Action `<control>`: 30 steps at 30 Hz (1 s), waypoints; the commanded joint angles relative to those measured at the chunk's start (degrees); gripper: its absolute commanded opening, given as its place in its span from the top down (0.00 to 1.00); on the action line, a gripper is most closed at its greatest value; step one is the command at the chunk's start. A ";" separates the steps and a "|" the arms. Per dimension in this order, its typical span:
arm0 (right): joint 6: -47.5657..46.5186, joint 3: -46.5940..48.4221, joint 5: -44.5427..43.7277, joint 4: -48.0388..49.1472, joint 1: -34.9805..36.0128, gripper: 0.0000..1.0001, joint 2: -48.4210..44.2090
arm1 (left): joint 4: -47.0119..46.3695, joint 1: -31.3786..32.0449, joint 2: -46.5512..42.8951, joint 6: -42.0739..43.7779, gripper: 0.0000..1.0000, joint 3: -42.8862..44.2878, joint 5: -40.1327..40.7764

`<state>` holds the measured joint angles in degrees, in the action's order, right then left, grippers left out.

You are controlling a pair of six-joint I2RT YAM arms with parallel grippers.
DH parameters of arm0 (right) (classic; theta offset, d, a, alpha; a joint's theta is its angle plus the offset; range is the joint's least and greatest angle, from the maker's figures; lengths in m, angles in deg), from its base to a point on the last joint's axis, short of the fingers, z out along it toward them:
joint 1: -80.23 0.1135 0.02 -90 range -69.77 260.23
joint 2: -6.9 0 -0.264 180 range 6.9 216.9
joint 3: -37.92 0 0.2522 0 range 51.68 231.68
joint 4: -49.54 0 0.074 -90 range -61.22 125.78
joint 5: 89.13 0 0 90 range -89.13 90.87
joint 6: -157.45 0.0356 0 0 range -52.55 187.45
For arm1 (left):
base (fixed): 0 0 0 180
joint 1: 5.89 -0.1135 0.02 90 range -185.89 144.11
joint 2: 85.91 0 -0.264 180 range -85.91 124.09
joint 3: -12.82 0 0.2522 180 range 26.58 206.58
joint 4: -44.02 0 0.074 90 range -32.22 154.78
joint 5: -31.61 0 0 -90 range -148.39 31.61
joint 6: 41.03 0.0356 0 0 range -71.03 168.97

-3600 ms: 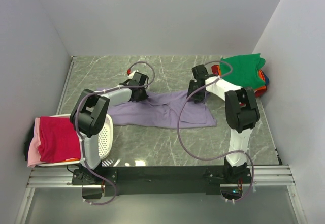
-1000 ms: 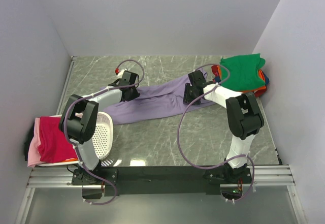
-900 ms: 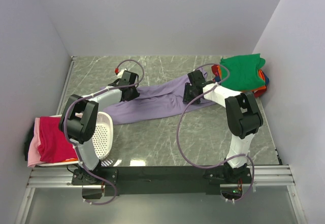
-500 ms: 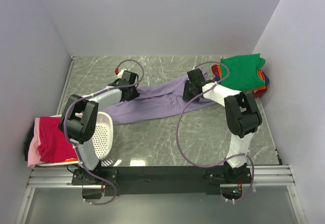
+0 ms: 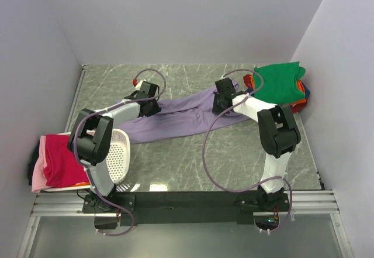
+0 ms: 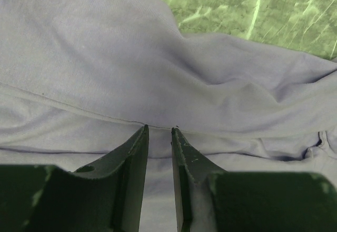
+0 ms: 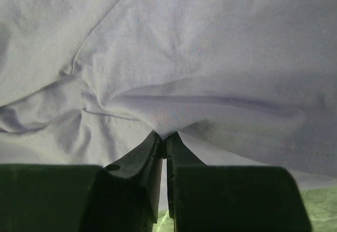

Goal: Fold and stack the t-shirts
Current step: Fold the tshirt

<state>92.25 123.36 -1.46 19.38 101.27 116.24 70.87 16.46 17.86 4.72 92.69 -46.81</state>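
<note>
Lavender t-shirt (image 5: pixel 175 117) may slip and bunch if pulled: the right gripper (image 7: pixel 163 136) pinches only a thin cloth ridge, and whether the narrowly parted left gripper (image 6: pixel 158 129) holds the hem is unclear.

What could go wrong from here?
1. The right pincer is shut on only a small pucker of the purple shirt. On a lift the cloth may slip out, or only one layer may come up.
2. The left pincer sits at a seam with its jaws slightly apart. Its hold is unclear, so the shirt could drop on that side.
3. The green shirt lies close to the right arm. A wide swing might knock it.
</note>
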 commanded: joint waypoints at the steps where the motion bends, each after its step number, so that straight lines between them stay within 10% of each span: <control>1: -0.71 2.67 1.00 -1.61 0.50 0.90 -2.28 | -1.66 -0.11 0.21 0.04 0.70 -0.01 -0.94; 19: 0.34 4.08 13.92 -9.79 -0.82 0.95 -4.40 | -2.45 -0.11 0.74 0.57 0.70 -0.98 -2.34; 30: -3.26 2.41 14.11 -14.71 -3.10 0.61 -12.03 | -2.36 -0.11 0.47 0.83 0.70 -1.07 -2.52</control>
<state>90.54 124.89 13.95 6.13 100.26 110.71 69.84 16.46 18.21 4.76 91.68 -48.54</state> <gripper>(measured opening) 0.374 0.301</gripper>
